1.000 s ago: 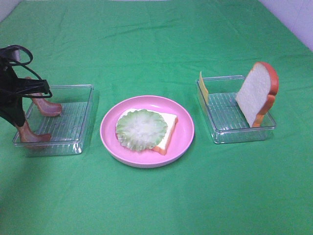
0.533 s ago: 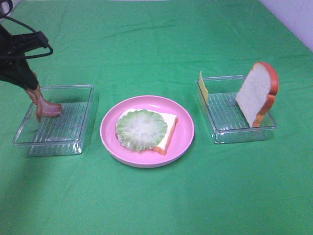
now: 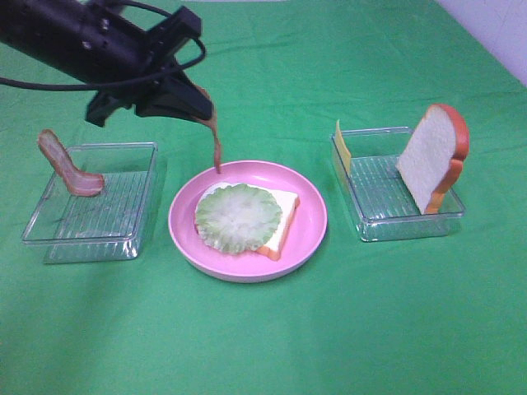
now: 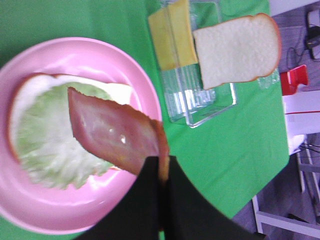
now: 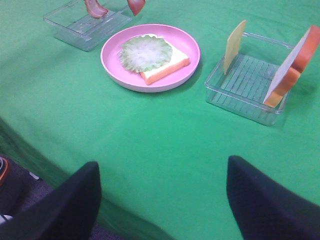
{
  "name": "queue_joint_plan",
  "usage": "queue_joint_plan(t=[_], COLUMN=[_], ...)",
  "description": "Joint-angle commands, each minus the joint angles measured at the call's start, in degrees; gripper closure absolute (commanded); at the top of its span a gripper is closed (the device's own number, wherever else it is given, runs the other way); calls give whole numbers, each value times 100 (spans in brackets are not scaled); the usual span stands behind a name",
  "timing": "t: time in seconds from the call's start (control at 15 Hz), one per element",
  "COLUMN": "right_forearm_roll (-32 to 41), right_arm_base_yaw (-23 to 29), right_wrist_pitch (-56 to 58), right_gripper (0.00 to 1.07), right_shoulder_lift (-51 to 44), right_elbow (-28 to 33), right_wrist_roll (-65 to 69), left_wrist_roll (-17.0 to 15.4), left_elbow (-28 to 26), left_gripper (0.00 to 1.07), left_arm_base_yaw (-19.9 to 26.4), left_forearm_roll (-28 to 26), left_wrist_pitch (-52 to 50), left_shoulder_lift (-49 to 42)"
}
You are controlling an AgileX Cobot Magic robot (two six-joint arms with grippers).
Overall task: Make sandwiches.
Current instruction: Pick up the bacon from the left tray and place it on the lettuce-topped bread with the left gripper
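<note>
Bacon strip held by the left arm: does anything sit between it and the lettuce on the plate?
Nothing visible does. The bacon strip hangs from the left gripper above the pink plate. The lettuce leaf lies uncovered on the bread slice there.

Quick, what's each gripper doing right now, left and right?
Left gripper: closed on a bacon strip, above the pink plate.
Right gripper: open, holding nothing.

Pink plate (image 3: 309, 234), pale-green lettuce (image 3: 238, 217), reddish-brown bacon (image 4: 112, 131), green cloth (image 3: 263, 329).
</note>
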Motion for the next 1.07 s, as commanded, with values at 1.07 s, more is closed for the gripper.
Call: queue_joint_plan(t=[1.07], right_forearm_roll=[-29], right_arm_base_yaw=[11], right_wrist_pitch=[-69], right_gripper=[40], right_shoulder_lift=[-80], right_elbow=[11], right_wrist_roll=[-40], left_wrist_roll=[-132], left_elbow=[0], left_gripper=[76], left_arm_base_yaw=[-481], left_forearm_roll=[1387], left_wrist_pitch=[-796], left_shoulder_lift=[1215])
